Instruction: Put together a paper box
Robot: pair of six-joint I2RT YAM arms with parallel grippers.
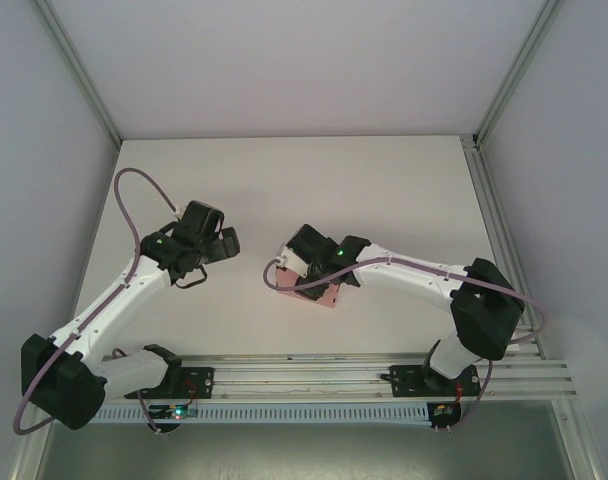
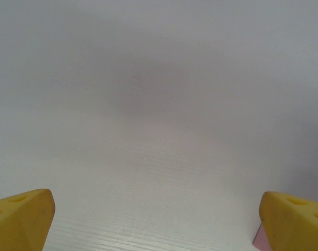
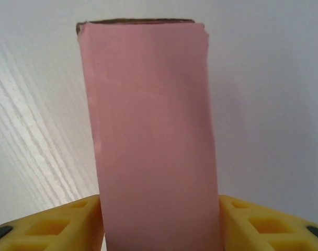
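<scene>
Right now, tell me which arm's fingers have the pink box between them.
The right arm's fingers, against both sides of the pink box; the left arm's fingers stand open over the table.

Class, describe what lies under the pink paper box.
White table shows all around the paper box, which sits between the fingers of the right hand. The patch directly beneath is covered by the box itself.

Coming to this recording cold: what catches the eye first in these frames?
The pink paper box runs up the middle of the right wrist view, and the right gripper has a yellow finger against each of its sides. From above, the box is a pink patch near the middle of the white table, under that gripper. The left gripper hangs wide open over bare table to the left of it.
</scene>
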